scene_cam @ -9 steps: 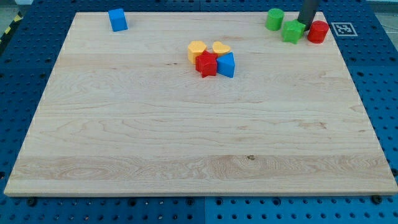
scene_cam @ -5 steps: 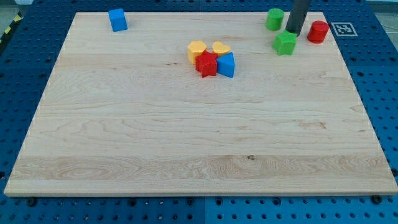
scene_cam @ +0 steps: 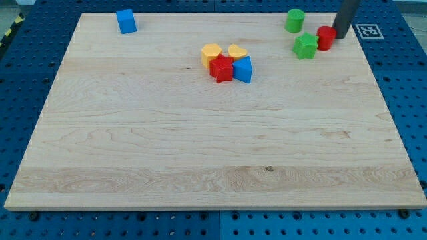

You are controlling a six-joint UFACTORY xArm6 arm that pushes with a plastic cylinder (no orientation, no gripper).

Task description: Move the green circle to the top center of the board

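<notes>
One green round cylinder block (scene_cam: 295,20) is seen at the frame's upper right, left of my tip (scene_cam: 339,37), which has no jaws and is pressed against the red cylinder block's (scene_cam: 325,37) right side.

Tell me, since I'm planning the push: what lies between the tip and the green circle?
In the camera view, the red cylinder sits against my tip; beyond it, bare board up to the green circle.
</notes>
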